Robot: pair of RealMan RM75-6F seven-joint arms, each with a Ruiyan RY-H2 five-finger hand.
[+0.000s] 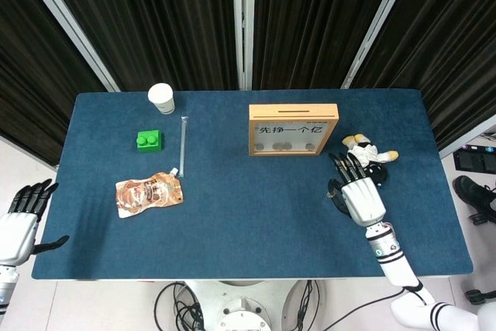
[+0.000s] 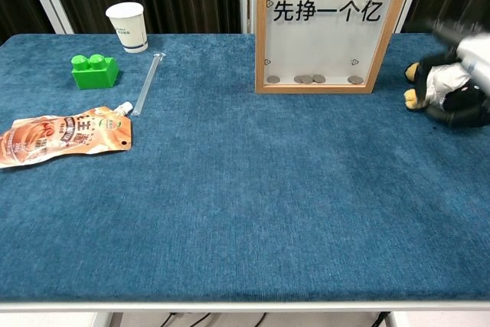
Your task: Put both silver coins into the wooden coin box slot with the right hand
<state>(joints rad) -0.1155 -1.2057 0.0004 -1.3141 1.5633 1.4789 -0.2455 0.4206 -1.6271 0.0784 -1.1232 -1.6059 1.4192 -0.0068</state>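
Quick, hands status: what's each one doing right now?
Left robot hand: open, holding nothing, off the table's edge.
Right robot hand: open, fingers extended, nothing held.

White robot hand with black fingers, white forearm.
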